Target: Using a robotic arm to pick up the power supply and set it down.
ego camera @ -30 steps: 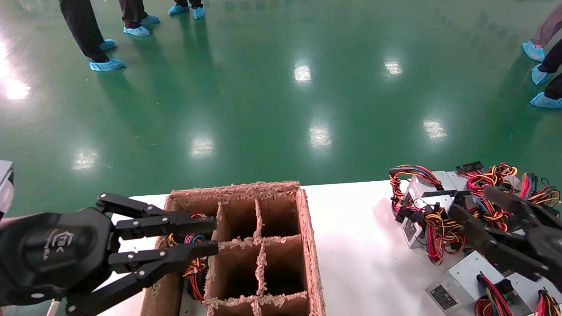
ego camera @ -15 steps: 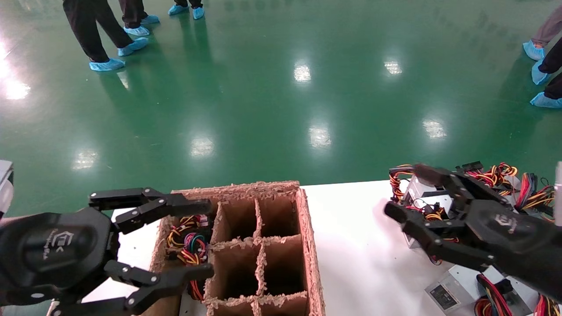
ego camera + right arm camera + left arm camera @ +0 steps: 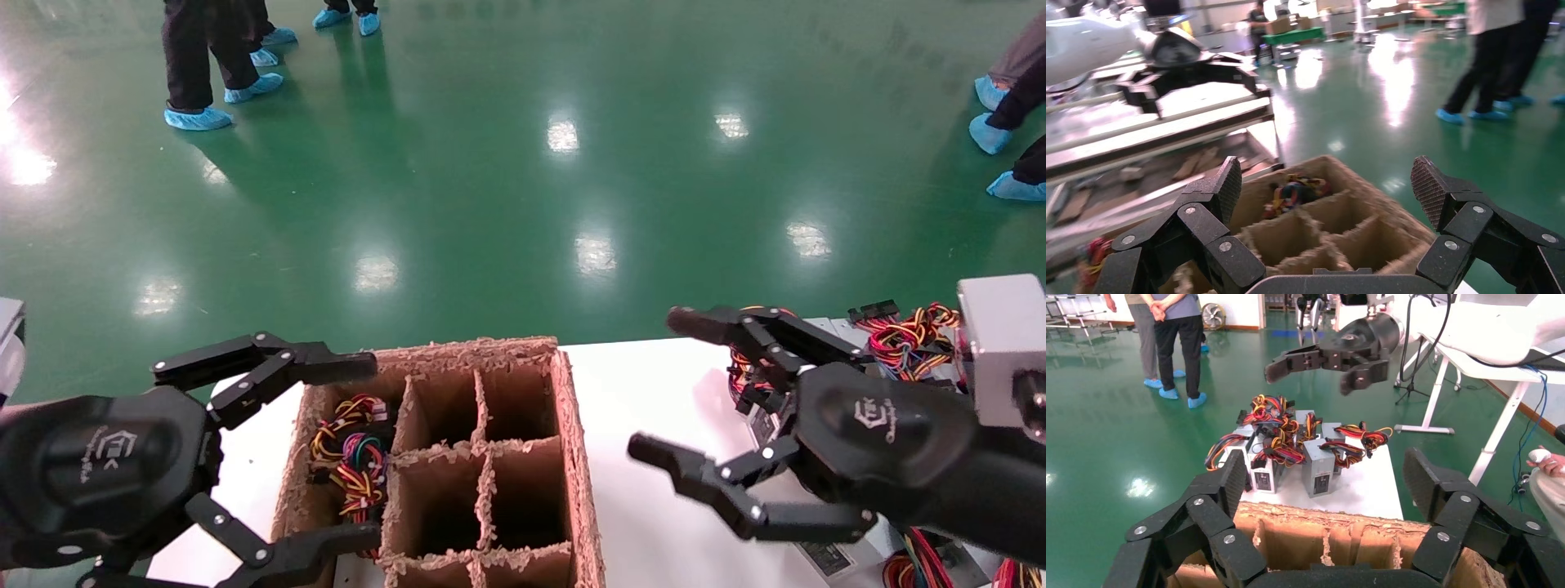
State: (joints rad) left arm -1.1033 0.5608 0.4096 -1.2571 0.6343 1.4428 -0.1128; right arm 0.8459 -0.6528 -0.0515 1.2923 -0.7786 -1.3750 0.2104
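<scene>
The power supply (image 3: 353, 457), a tangle of red, yellow and black wires, sits in the far-left cell of the fibrous brown cardboard box (image 3: 572, 457) on the white desk (image 3: 654, 408). My left claw (image 3: 347, 449) hangs spread around that cell; my right claw (image 3: 678, 392) is spread, empty, above the desk.

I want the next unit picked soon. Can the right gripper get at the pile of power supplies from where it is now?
Probably yes. The right gripper is open and empty, raised over the white table just beside the power supplies. Nothing stands between them, though tangled wires cover the units.
</scene>
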